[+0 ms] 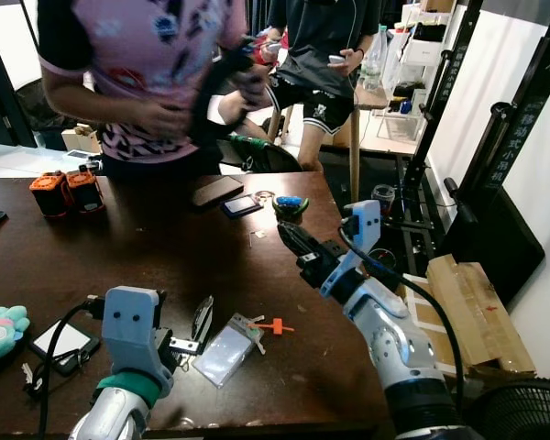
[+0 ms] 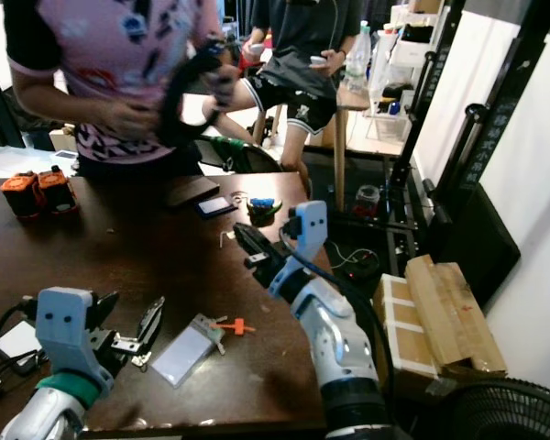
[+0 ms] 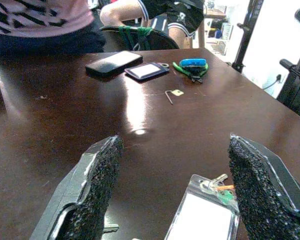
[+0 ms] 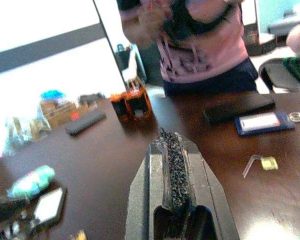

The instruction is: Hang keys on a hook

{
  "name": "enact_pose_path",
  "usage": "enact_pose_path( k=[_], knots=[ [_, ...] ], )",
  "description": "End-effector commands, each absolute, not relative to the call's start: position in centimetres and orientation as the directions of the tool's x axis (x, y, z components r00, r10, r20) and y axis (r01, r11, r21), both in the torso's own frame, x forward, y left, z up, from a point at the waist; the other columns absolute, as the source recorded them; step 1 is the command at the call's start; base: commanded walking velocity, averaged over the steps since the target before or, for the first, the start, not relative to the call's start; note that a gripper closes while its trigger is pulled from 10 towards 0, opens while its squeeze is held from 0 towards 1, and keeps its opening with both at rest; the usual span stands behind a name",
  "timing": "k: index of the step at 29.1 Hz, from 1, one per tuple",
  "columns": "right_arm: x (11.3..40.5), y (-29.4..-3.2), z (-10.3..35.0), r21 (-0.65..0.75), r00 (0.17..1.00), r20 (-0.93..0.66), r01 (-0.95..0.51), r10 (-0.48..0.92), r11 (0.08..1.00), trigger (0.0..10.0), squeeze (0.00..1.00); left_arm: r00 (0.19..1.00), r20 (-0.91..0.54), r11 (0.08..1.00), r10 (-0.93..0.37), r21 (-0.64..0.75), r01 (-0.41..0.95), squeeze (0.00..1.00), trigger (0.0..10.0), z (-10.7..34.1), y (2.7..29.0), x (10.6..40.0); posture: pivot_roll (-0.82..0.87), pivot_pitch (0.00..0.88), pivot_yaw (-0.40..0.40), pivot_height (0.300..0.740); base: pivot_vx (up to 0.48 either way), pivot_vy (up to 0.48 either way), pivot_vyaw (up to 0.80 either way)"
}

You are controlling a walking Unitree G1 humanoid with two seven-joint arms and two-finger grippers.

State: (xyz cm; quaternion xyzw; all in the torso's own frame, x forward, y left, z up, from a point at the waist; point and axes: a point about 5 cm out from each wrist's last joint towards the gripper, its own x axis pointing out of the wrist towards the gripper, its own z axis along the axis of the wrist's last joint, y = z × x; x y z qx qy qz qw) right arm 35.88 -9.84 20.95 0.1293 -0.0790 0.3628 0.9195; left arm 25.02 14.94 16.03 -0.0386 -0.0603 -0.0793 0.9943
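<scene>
Left tool (image 3: pixel 172 195) spread above half-cropped keys (image 3: pixel 217 186)

Table (image 3: pixel 50 130) glossy dark wood; left pincer (image 3: pixel 185 200) pads rough, gritty; badge sleeve (image 1: pixel 222 351) clear plastic.

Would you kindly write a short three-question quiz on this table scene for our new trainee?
1. True or false: the left gripper is open above the badge holder with keys.
2. The right gripper is: A open, B shut and empty, C holding keys?
3. What colour are the two small devices at the table's far left edge?

Key: 1 true; 2 B; 3 orange and black.
</scene>
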Motion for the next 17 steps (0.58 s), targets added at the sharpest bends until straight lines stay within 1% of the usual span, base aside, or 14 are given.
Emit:
enact_pose_path(
  k=[1, 2, 3, 4, 5, 6, 7, 8, 10, 11, 16, 17],
  knots=[
    [35.8, -9.3, 19.4, 0.144, 0.714, 0.126, -0.7, 0.689, 0.699, 0.0, 0.0, 0.984, 0.099, 0.986, -0.15, -0.064, 0.157, 0.0, 10.0, 15.5, 15.2, 24.9, -0.16, 0.022, 0.075, 0.74, 0.0, 0.0, 0.0],
    [35.8, -9.3, 19.4, 0.144, 0.714, 0.126, -0.7, 0.689, 0.699, 0.0, 0.0, 0.984, 0.099, 0.986, -0.15, -0.064, 0.157, 0.0, 10.0, 15.5, 15.2, 24.9, -0.16, 0.022, 0.075, 0.74, 0.0, 0.0, 0.0],
    [35.6, -9.1, 17.7, 0.116, 0.707, 0.011, -0.703, 0.707, 0.702, 9.8, 0.0, 0.983, 0.098, 0.985, -0.153, -0.064, 0.16, 0.0, 10.0, 15.5, 15.1, 24.8, -0.16, 0.022, 0.075, 0.74, 0.0, 0.0, 0.0],
    [35.4, -9.1, 16.1, 0.097, 0.7, -0.102, -0.7, 0.707, 0.707, 10.0, 0.0, 0.983, 0.095, 0.984, -0.157, -0.067, 0.164, 0.0, 10.0, 15.4, 15.0, 24.8, -0.16, 0.022, 0.075, 0.74, 0.0, 0.0, 0.0],
    [35.4, -9.1, 16.1, 0.097, 0.7, -0.102, -0.7, 0.707, 0.707, 10.0, 0.0, 0.983, 0.095, 0.984, -0.157, -0.067, 0.164, 0.0, 10.0, 15.4, 15.0, 24.8, -0.16, 0.022, 0.075, 0.74, 0.0, 0.0, 0.0],
    [35.3, -9.4, 14.7, 0.08, 0.7, -0.197, -0.686, 0.686, 0.723, 10.0, 0.0, 0.983, 0.093, 0.984, -0.161, -0.068, 0.167, 0.0, 10.0, 15.4, 15.0, 24.8, -0.16, 0.022, 0.075, 0.74, 0.0, 0.0, 0.0],
    [35.3, -9.4, 14.7, 0.08, 0.7, -0.197, -0.686, 0.686, 0.723, 10.0, 0.0, 0.983, 0.093, 0.984, -0.161, -0.068, 0.167, 0.0, 10.0, 15.4, 15.0, 24.8, -0.16, 0.022, 0.075, 0.74, 0.0, 0.0, 0.0],
    [35.5, -9.9, 13.8, 0.084, 0.716, -0.258, -0.652, 0.648, 0.754, 10.0, 0.96, 0.982, 0.09, 0.983, -0.166, -0.068, 0.172, 0.0, 10.0, 15.4, 14.9, 24.7, -0.16, 0.022, 0.075, 0.74, 0.0, 0.0, 0.0],
    [35.5, -9.9, 13.8, 0.084, 0.716, -0.258, -0.652, 0.648, 0.754, 10.0, 0.96, 0.982, 0.09, 0.983, -0.166, -0.068, 0.172, 0.0, 10.0, 15.4, 14.9, 24.7, -0.16, 0.022, 0.075, 0.74, 0.0, 0.0, 0.0],
    [35.5, -10.5, 13.2, 0.093, 0.727, -0.296, -0.624, 0.62, 0.776, 10.0, 1.0, 0.982, 0.088, 0.982, -0.17, -0.069, 0.176, 0.0, 10.0, 15.4, 14.9, 24.7, -0.15, 0.027, 0.077, 0.74, 0.0, 0.0, 0.0],
    [35.8, -11.6, 12.7, 0.091, 0.757, -0.333, -0.568, 0.563, 0.818, 10.0, 1.0, 0.98, 0.084, 0.98, -0.178, -0.07, 0.184, 0.0, 10.0, 15.4, 14.8, 24.6, -0.16, 0.03, 0.079, 0.74, 0.0, 0.0, 0.0],
    [36.0, -12.0, 12.7, 0.09, 0.776, -0.334, -0.539, 0.536, 0.837, 10.0, 1.0, 0.98, 0.083, 0.98, -0.181, -0.071, 0.187, 0.0, 10.0, 15.4, 14.7, 24.6, -0.16, 0.03, 0.079, 0.74, 0.0, 0.0, 0.0]
  ],
)
